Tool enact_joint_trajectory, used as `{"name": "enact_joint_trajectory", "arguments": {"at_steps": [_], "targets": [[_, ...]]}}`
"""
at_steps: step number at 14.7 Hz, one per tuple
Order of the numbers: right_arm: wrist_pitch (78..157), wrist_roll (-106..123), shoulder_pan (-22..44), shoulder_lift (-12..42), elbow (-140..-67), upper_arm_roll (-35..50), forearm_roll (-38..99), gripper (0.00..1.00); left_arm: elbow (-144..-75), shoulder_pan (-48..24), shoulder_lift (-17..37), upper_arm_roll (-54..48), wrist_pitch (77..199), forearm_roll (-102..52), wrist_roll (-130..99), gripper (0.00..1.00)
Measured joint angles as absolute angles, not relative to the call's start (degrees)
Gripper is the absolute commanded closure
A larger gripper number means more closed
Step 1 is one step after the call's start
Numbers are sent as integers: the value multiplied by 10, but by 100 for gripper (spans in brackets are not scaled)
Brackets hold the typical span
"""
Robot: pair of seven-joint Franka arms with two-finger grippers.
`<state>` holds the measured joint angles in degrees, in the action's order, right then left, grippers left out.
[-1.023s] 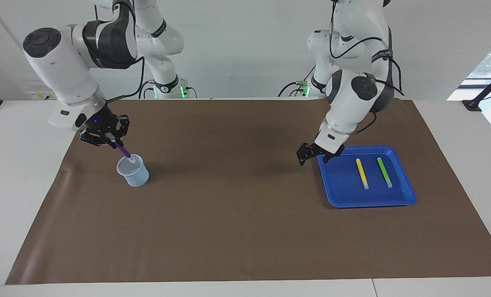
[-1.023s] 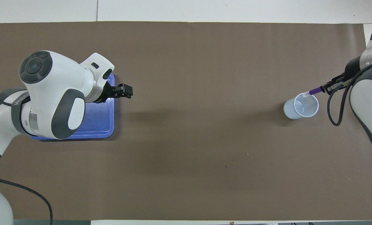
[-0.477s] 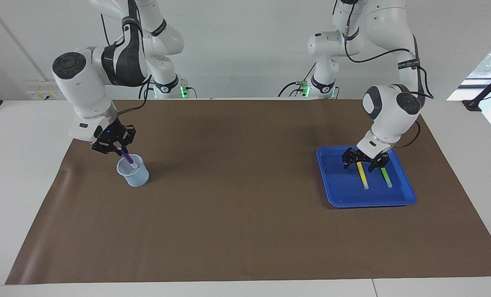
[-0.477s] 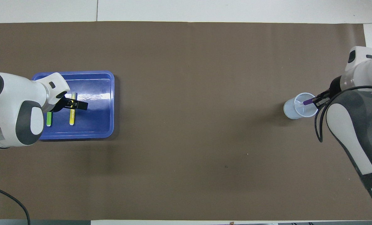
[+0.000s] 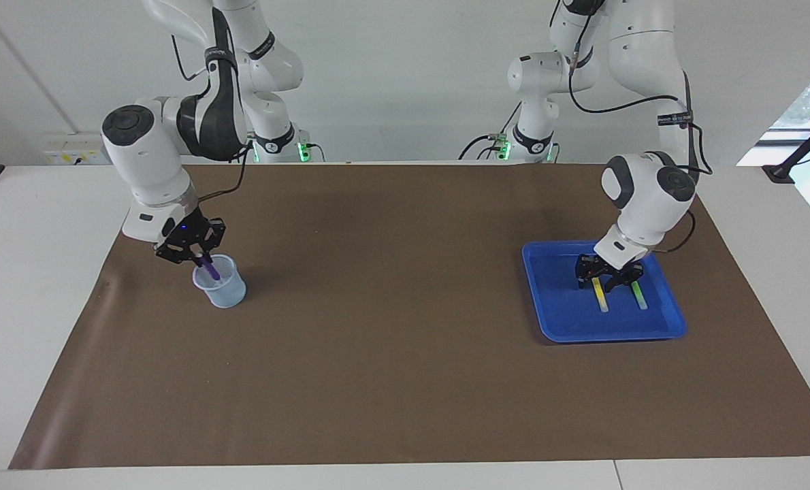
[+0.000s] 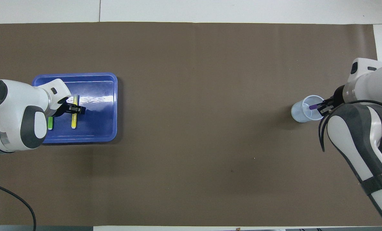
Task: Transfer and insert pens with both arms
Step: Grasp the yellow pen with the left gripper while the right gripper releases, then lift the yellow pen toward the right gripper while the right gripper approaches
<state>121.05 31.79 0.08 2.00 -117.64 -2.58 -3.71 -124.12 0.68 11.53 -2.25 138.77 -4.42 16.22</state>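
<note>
- Since a second ago, both arms have swung in and come down: the left gripper (image 5: 601, 278), which hung past the tray's edge, is now low inside the blue tray (image 5: 555, 306), and the right gripper (image 5: 197, 256) has lowered the purple pen into the cup.
- Left gripper sits straddling the upper end of the yellow pen (image 5: 600, 297), which lies flat in the tray; its fingers are closing in around the pen, but whether they already pinch it cannot be told.
- Green pen (image 5: 639, 295) lies flat in the same tray, just beside the yellow one and parallel to it, toward the left arm's end of the tabletop.
- Right gripper hangs at the rim of the pale translucent cup (image 5: 222, 291), which stands upright on the brown mat (image 5: 391, 354) toward the right arm's end of the tabletop.
- Purple pen (image 5: 212, 270) leans tilted inside the cup, its upper end between the right gripper's fingertips; whether the fingertips pinch it or have loosened cannot be told.
- Tray and cup are well apart, at the two ends of the mat.
- Black bands on the white arms carry pale lettering; in the overhead view, the right arm's band shows partial letters at the picture's edge, too cut off to read as a word.
</note>
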Motion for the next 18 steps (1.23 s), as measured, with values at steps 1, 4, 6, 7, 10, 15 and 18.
{"name": "enact_joint_trajectory", "arguments": {"at_steps": [1,4,6,7,10,15,18], "targets": [[1211,318,1,20,-1177,-26,-37,12,-1241,8,115,-23,1388,-44,162,100],[1211,318,1,19,-1173,-25,-37,0,-1241,10,115,-23,1389,-44,162,100],[1197,318,2,19,-1156,-24,-30,0,-1241,10,115,-23,1389,-44,162,100],[1174,318,4,19,-1139,-23,-11,0,-1241,10,115,-23,1389,-44,160,100],[1099,304,20,17,-1081,-19,96,0,-1232,10,112,-27,1378,-44,110,100],[1078,120,69,15,-1073,-17,262,0,-1157,-19,76,-36,1240,-45,-66,100],[1079,16,87,15,-1073,-16,360,0,-1119,-62,57,-39,1202,-81,-188,100]]}}
